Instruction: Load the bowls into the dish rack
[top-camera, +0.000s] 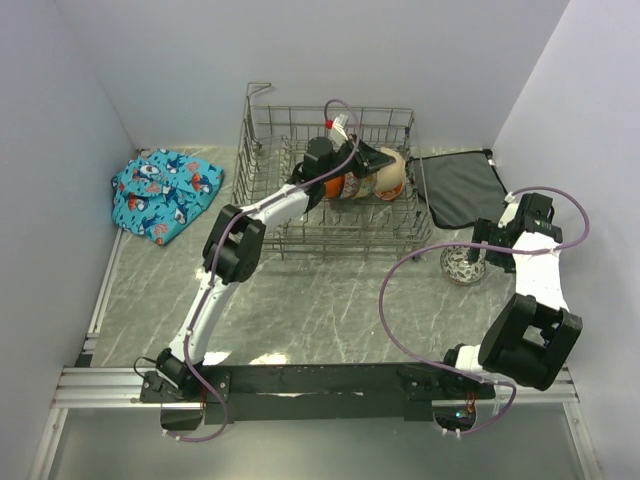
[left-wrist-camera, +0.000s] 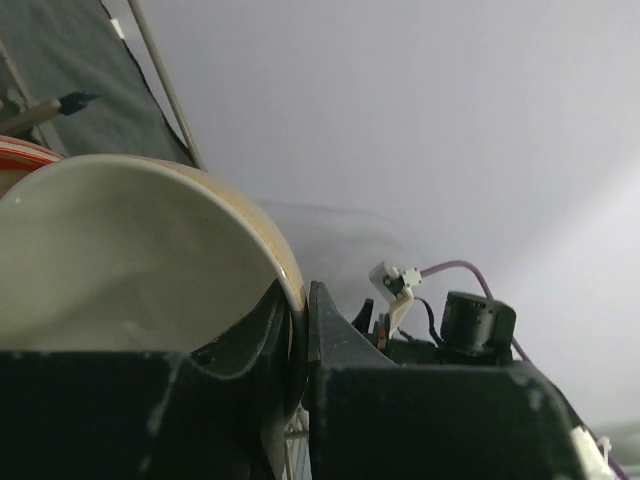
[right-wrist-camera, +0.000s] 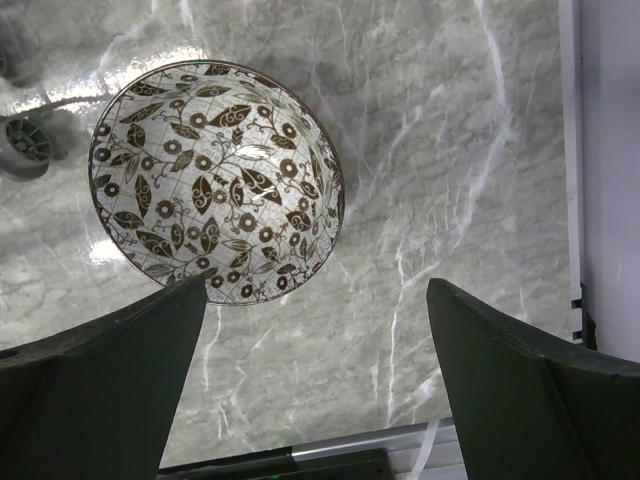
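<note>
Left gripper (left-wrist-camera: 298, 330) pinches cream bowl (left-wrist-camera: 120, 250) rim, bowl on edge to slot between dish rack (top-camera: 300, 113) tines. Right gripper (right-wrist-camera: 315, 290) wide open above leaf-patterned bowl (right-wrist-camera: 215, 180), likely next pick.

Bowls (top-camera: 388, 176) seemingly edgewise in rack (top-camera: 262, 135), bowl (right-wrist-camera: 215, 180) outside
</note>
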